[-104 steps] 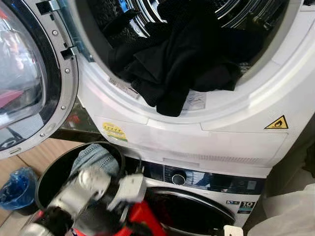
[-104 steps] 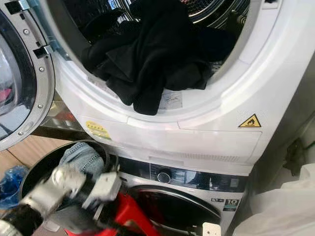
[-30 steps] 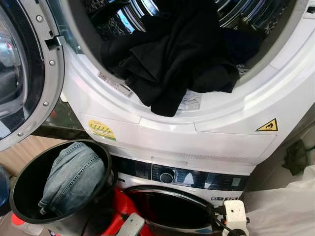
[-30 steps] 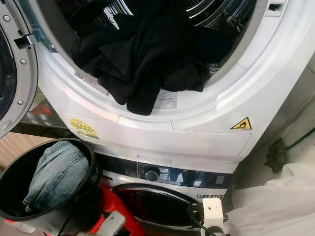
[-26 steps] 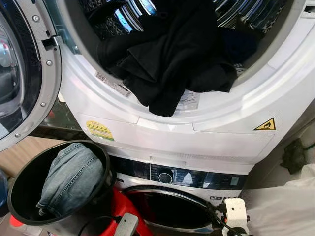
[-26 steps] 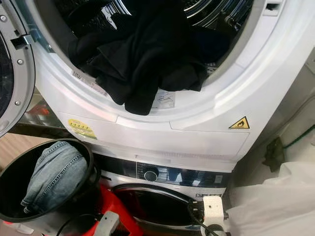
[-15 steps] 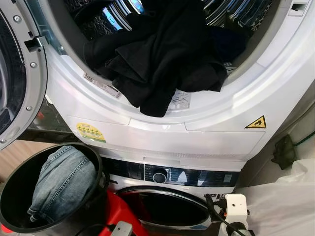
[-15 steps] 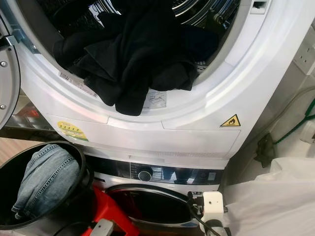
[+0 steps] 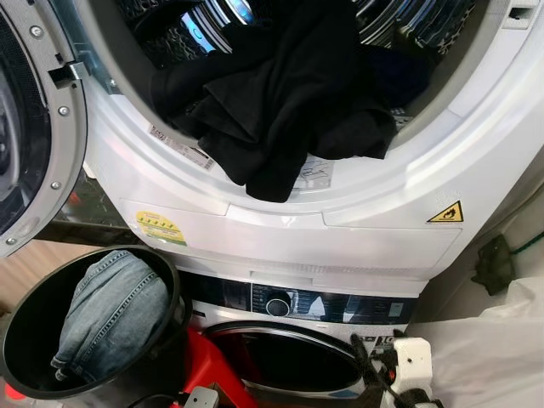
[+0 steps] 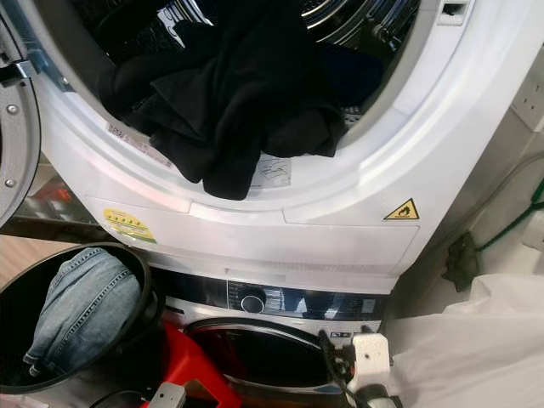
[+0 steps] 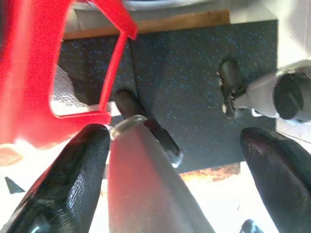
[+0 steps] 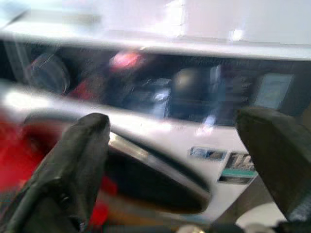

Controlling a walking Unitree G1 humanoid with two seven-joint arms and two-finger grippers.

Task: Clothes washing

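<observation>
A heap of black clothes [image 9: 285, 93] lies in the open drum of the upper machine [image 9: 280, 225], and one end hangs over the front rim. Blue jeans [image 9: 110, 314] sit bunched in a black bucket [image 9: 21, 336] at the lower left. My left gripper [image 11: 175, 141] is held low, open and empty, over a dark floor mat [image 11: 194, 73] beside a red stool [image 11: 29, 73]. My right gripper [image 12: 175, 124] is open and empty, facing the lower machine's control panel [image 12: 194, 94] and its dark door [image 12: 150, 182]. Its white wrist block [image 9: 414, 361] shows at the bottom right.
The upper machine's round door [image 9: 34, 127] stands swung open at the left. The lower machine [image 9: 297, 306] has a dial on its panel. The red stool [image 9: 208, 365] stands between bucket and lower door. White cloth [image 9: 493, 357] lies at the right, with cables by the wall.
My left arm, raised in front of the bucket 3.5 s ago, has dropped to the picture's bottom edge. The camera has shifted a little. Clothes and jeans have not moved.
</observation>
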